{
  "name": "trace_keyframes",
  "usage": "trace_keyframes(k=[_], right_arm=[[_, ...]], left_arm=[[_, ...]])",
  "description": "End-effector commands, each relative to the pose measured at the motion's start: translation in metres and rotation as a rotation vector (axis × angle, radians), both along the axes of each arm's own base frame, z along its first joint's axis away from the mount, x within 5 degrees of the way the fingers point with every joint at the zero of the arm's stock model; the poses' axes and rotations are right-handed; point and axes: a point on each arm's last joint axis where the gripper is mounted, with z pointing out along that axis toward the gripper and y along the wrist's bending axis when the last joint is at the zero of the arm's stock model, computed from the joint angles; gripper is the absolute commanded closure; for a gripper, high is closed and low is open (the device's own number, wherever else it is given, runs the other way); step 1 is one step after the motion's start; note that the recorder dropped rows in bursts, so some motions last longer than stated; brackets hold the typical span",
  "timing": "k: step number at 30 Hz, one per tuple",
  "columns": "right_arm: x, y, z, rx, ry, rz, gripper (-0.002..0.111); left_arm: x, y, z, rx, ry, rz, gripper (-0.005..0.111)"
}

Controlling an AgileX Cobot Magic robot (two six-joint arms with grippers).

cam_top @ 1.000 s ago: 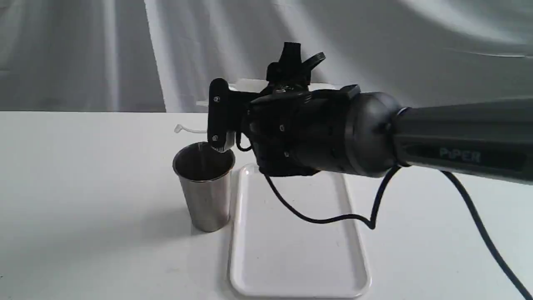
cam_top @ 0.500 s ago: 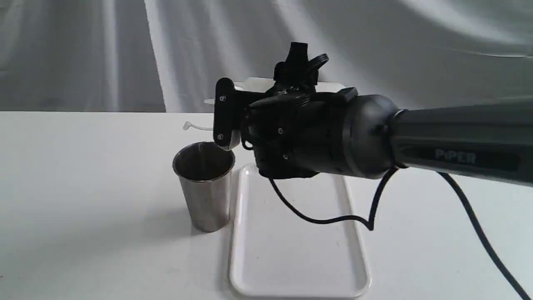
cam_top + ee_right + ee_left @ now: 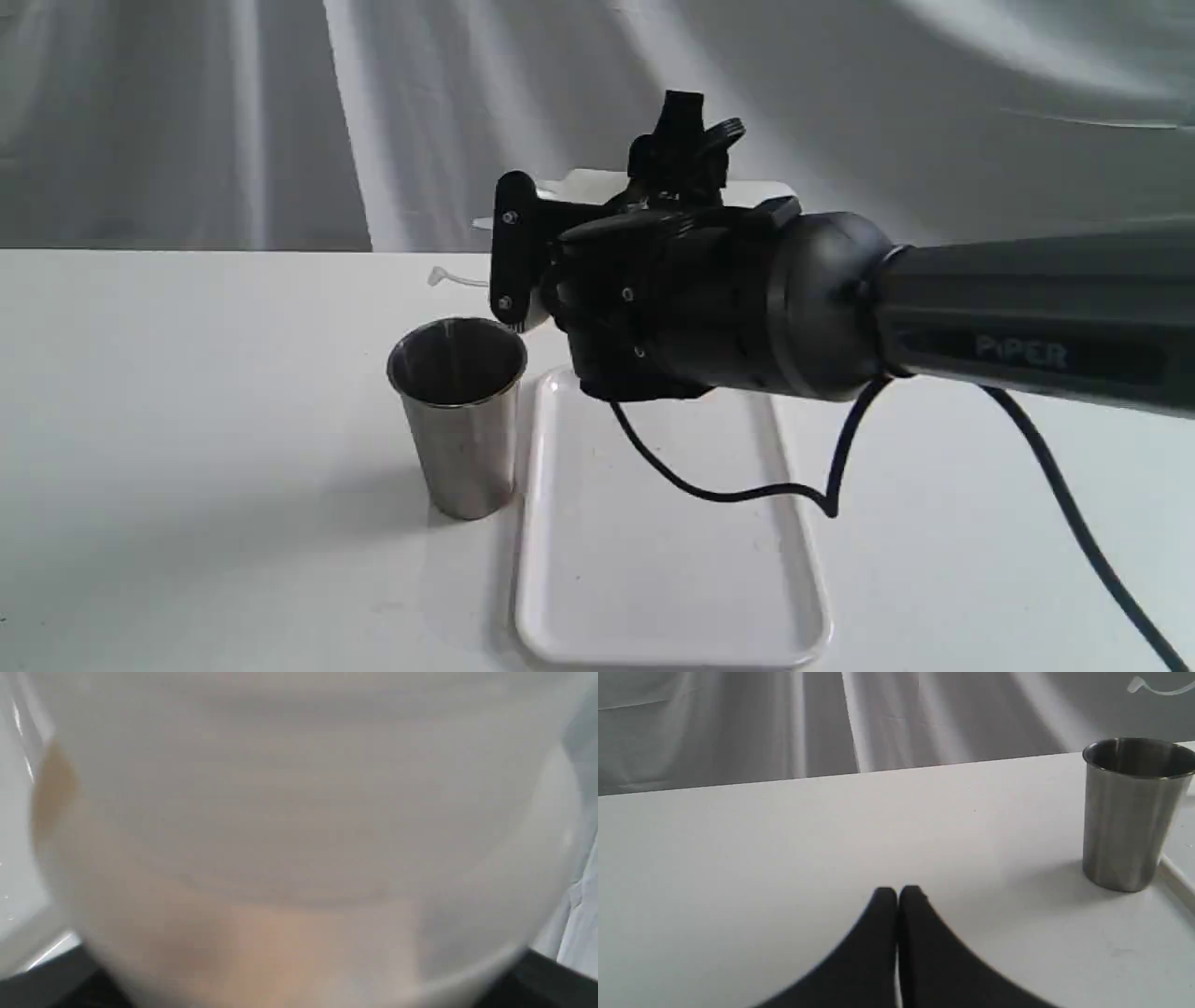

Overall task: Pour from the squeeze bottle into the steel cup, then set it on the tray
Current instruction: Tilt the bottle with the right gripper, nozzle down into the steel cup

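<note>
Moving level above and behind the steel cup (image 3: 457, 411), your right gripper (image 3: 519, 250), clamped on the squeeze bottle (image 3: 299, 812), has drawn back toward the tray (image 3: 653, 560) beside the cup, pour not yet done; left gripper (image 3: 897, 896) idles closed.

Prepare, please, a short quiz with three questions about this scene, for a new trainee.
1. True or false: the cup stands on the tray.
2. Choose one. The left pincer is: A) open, B) shut and empty, C) shut on the cup.
3. Short answer: which thing fills the right wrist view?

Key
1. False. It stands on the table, beside the tray.
2. B.
3. The bottle.
</note>
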Motion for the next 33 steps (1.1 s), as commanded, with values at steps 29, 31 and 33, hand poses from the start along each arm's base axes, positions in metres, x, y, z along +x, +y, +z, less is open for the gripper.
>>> trace_keyframes(k=[29,31,33], right_arm=[[0.006,0.006,0.033,-0.325,-0.168,0.169,0.081],[0.006,0.006,0.033,-0.359,-0.157,0.179,0.081],[0.006,0.006,0.033,-0.387,-0.148,0.187,0.081]], left_arm=[[0.000,0.000,-0.001,-0.005,-0.006,0.002,0.107],[0.000,0.000,-0.001,-0.005,-0.006,0.002,0.107],[0.000,0.000,-0.001,-0.005,-0.006,0.002,0.107]])
